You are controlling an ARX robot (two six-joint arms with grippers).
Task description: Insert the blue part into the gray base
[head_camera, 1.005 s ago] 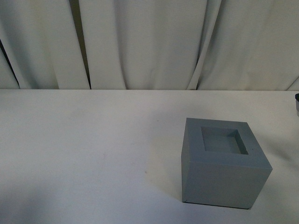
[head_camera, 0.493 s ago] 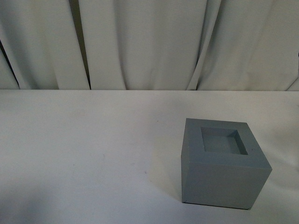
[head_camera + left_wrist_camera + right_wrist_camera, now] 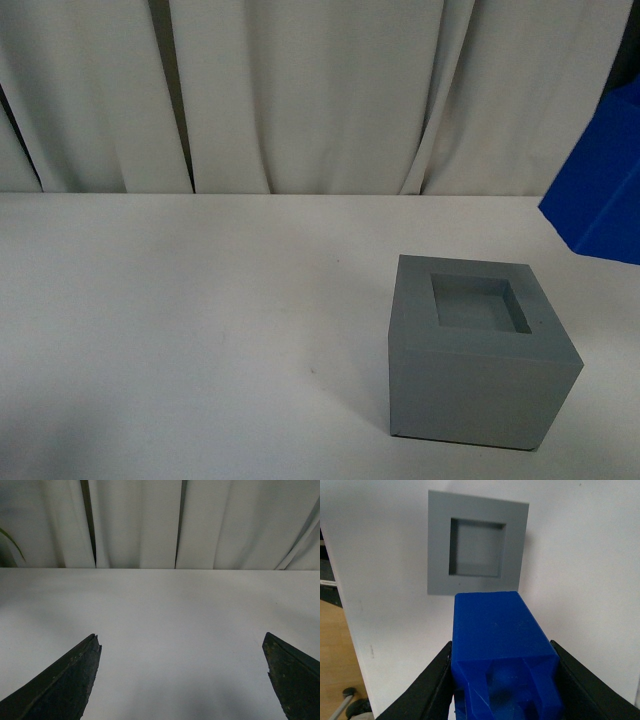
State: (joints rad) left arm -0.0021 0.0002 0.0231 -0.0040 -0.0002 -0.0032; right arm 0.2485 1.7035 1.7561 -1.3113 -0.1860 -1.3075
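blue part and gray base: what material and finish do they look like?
Blue part: likely plastic, molded or printed. The color is even and saturated, the faces are matte with no glints, and the edges are crisp. Gray base: also looks like matte plastic, possibly painted, with flat uniform gray and sharp recess corners. Neither shows grain or metallic shine, so the exact material stays unconfirmed.

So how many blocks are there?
2. The blue part is up in the air at the right, clamped in the right gripper. The gray base sits on the table, front right. None seem hidden.
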